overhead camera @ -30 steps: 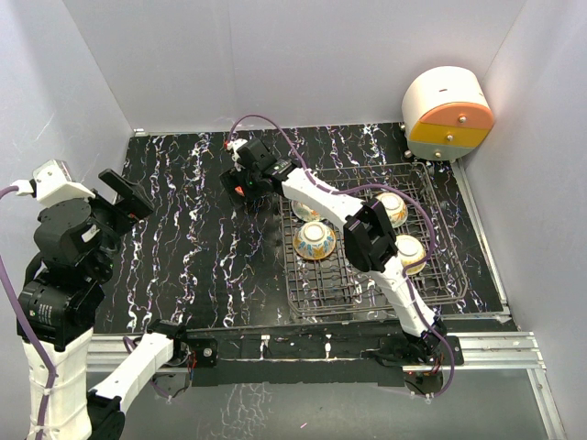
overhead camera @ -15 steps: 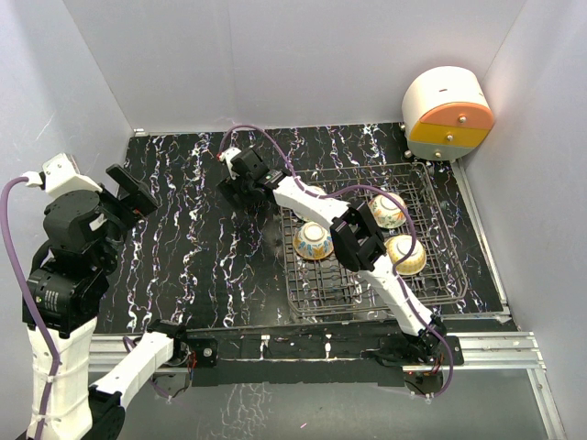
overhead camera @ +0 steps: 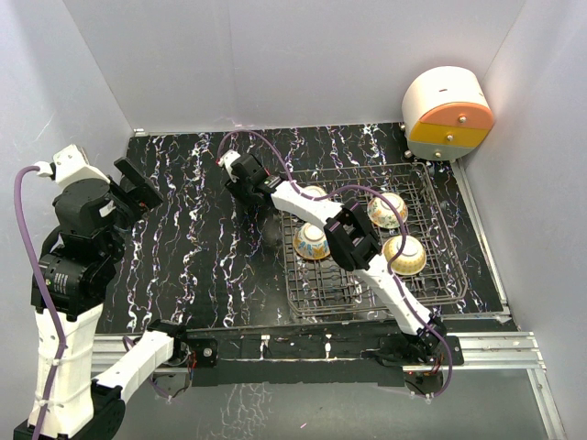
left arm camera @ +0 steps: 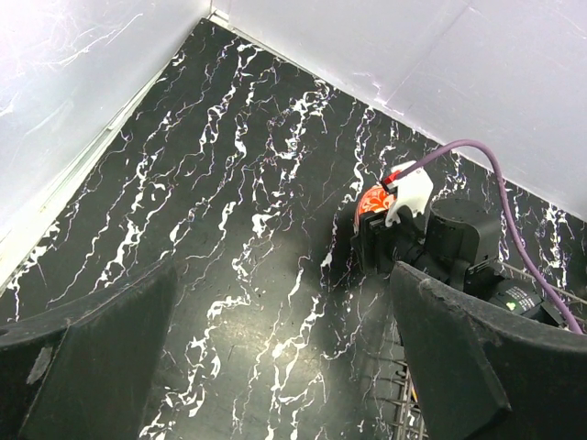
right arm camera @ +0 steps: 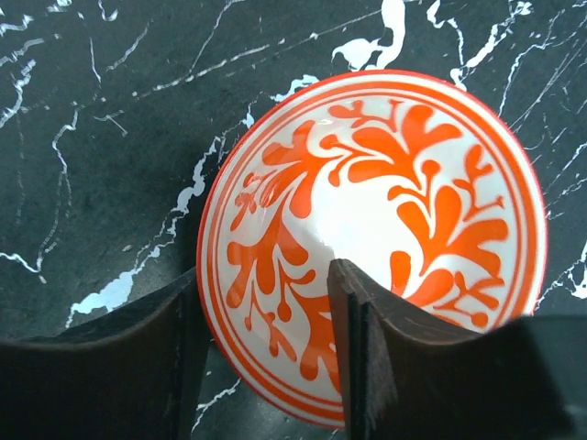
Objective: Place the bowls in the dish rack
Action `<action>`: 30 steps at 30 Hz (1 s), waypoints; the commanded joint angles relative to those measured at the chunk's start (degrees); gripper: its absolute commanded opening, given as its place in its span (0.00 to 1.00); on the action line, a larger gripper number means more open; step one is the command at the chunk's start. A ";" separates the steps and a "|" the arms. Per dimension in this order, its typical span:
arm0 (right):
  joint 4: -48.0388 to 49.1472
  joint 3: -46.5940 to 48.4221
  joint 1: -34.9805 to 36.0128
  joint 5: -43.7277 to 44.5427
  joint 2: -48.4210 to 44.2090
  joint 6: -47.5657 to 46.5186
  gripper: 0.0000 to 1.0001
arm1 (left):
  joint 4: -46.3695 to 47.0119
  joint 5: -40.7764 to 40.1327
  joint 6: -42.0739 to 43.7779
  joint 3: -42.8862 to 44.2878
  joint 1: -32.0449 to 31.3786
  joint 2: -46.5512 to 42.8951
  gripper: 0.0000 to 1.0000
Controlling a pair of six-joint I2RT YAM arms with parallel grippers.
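Top external shows the right arm stretched a little further out than a second ago, its right end effector [overhead camera: 246, 179] now sunk down to the counter [overhead camera: 183, 229] just beside the far left corner of the dish rack [overhead camera: 321, 289]. Its jaws have also drawn in from wide. That reads as the pick-up of the last bowl beginning, since four bowls, among them the nearest one [overhead camera: 312, 241], already sit in the rack. The red-orange bowl [right arm camera: 371, 247] lies on the counter outside the rack, its painted inside up. In the right wrist view the jaws stand partly closed astride its near rim, one finger [right arm camera: 138, 339] against the outer wall and the other inside the bowl. I cannot tell whether they pinch the wall yet. The left end effector [left arm camera: 284, 270] hangs high over the counter, jaws spread wide and empty.
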 commanded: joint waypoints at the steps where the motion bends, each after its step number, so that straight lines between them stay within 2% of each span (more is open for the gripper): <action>1: 3.51 1.24 -0.03 -0.69 -0.56 -1.36 0.44 | 1.73 -0.96 -0.32 -1.02 -0.13 0.09 0.97; 7: 6.37 -1.95 -0.03 -7.54 -5.84 0.19 0.09 | 2.55 -0.19 -0.51 -1.46 -0.13 0.31 0.97; 12: 12.52 -5.92 -0.23 -16.51 -15.66 7.02 0.08 | 3.26 -0.10 -0.29 -1.53 -0.19 -0.05 0.97; 16: 15.20 -6.87 -1.64 -28.47 -21.34 17.38 0.08 | 3.90 0.17 0.13 -1.37 -0.15 -0.63 0.97; 19: 18.31 -12.12 -1.95 -34.31 -27.56 24.18 0.08 | 4.11 0.66 0.78 -1.24 -0.15 -1.08 0.97; 22: 24.02 -23.41 -2.67 -37.34 -36.32 31.97 0.08 | 3.89 1.31 0.96 -1.20 -0.19 -1.72 0.97; 26: 29.86 -43.42 -5.30 -38.75 -51.43 41.28 0.08 | 3.04 2.57 1.67 -0.54 -0.13 -2.32 0.97; 30: 27.56 -59.02 -10.42 -38.14 -65.84 46.23 0.08 | 2.89 3.11 2.74 -0.52 -0.13 -2.96 0.97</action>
